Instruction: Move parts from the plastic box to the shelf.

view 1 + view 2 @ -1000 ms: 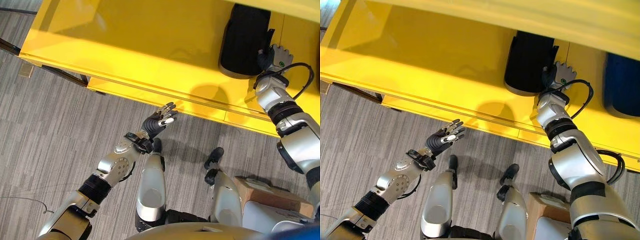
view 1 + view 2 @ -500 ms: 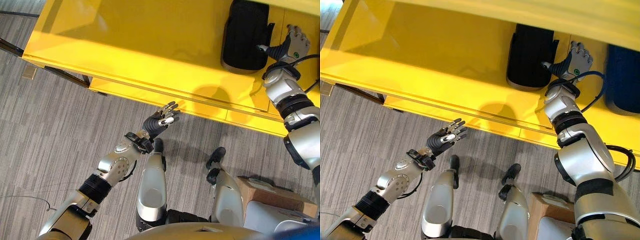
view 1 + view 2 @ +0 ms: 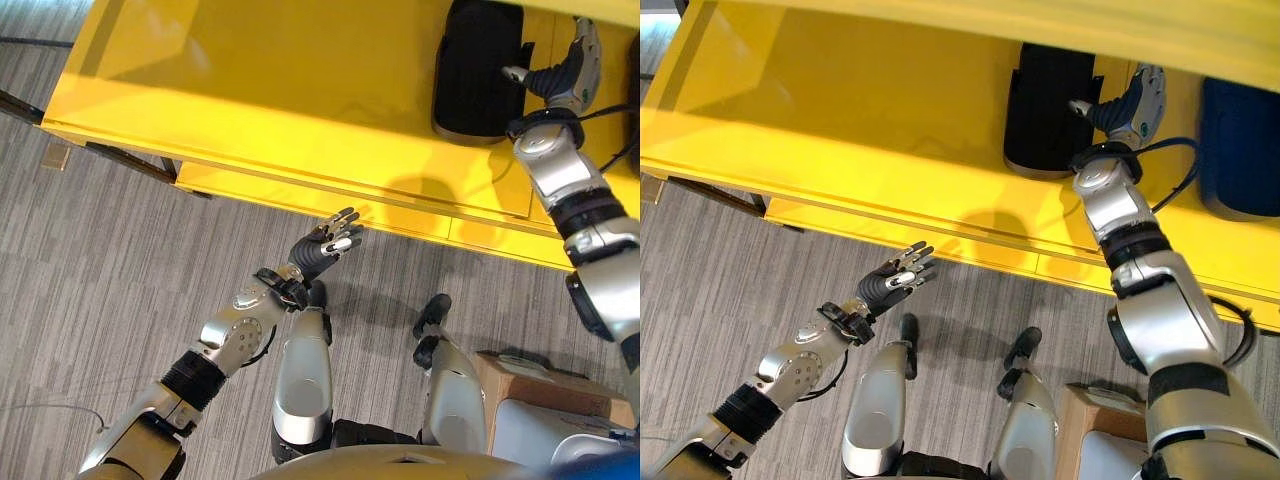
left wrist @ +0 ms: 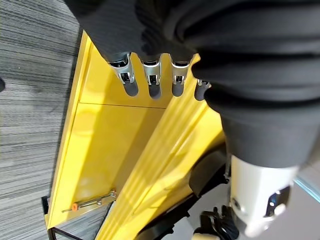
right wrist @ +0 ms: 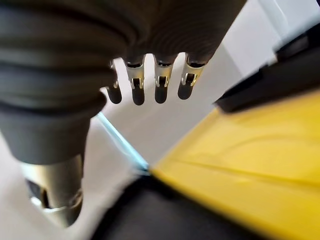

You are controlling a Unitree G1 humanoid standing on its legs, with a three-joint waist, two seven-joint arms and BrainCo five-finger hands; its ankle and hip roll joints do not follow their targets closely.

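- I counted one yellow shelf [image 3: 300, 110] ahead, with one black part [image 3: 477, 68] standing on it and one blue part [image 3: 1238, 150] further right.
- My right hand [image 3: 572, 70] hung over the shelf just right of the black part, apart from it, fingers straight and empty.
- My left hand [image 3: 322, 246] hovered above the grey floor [image 3: 90, 270] by the shelf's front edge, fingers spread, holding nothing.
- One cardboard box [image 3: 545, 390] sat at lower right.

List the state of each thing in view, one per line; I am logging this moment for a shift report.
Black rounded part: resting on the yellow metal shelf, not held.
Dark blue part: on the shelf, untouched.
Right robot hand: open, beside the black part.
Left robot hand: open, empty, above the floor.
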